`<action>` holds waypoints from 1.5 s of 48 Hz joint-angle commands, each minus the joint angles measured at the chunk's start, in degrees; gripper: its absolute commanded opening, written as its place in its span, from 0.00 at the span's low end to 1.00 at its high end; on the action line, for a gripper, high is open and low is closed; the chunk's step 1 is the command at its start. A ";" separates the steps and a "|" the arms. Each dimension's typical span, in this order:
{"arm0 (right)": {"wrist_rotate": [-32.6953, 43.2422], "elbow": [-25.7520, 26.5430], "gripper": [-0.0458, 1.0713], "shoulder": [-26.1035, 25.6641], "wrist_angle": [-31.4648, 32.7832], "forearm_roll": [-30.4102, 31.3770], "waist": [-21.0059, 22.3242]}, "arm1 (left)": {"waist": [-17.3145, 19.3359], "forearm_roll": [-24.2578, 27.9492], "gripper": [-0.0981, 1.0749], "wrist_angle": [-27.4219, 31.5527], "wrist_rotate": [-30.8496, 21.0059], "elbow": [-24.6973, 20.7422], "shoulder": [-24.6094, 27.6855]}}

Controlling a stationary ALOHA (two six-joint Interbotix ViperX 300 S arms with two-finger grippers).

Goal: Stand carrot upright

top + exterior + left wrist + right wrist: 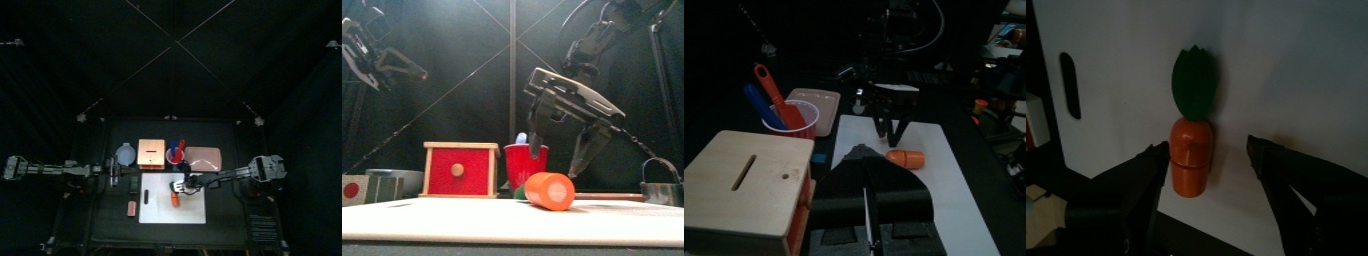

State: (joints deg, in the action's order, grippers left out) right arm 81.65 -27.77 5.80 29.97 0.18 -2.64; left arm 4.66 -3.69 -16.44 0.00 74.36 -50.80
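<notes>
- Right wrist view gives you the clearest look: the carrot (1192,150) lies flat on the white sheet (1293,90), orange body toward the camera, green leaves pointing away.
- Your right gripper (1209,185) hangs right over it with the jaws spread wide, one on each side of the orange body, neither touching it. It has hold of nothing.
- From the front, the carrot (549,190) shows its round orange butt end to you, on its side on the sheet (502,220), and the right gripper (563,155) points down just above and behind it, jaws splayed.
- From the top, the carrot (175,196) sits near the middle of the sheet (154,205), with the right gripper (191,184) reaching in over the sheet's right part.
- Behind the carrot stands a red cup (525,163) with tools stuck in it; beside that is a wooden box (460,169) with a red front.
- A small orange block (131,208) lies on the table left of the sheet.
- Your left gripper (869,195) stays out of this, held up at the left, well apart from the carrot (905,158); its jaws are shut.
</notes>
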 commanded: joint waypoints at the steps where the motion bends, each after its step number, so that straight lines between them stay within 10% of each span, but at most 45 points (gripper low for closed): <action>1: 0.00 2.81 0.88 0.26 0.00 -1.58 -0.18 | 0.09 -0.09 0.09 -0.44 0.09 -0.70 0.26; 57: -0.44 11.69 0.61 10.02 9.40 -3.69 -1.67 | 0.09 0.09 0.09 -1.05 0.44 -0.88 0.26; 72: -0.44 13.36 0.59 6.42 9.23 10.90 -2.99 | 0.62 0.09 0.09 -1.05 0.44 -0.79 0.26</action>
State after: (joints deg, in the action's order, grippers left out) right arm 81.12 -16.17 16.08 39.46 6.68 -5.27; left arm 4.92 -3.78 -16.88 0.35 74.36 -50.80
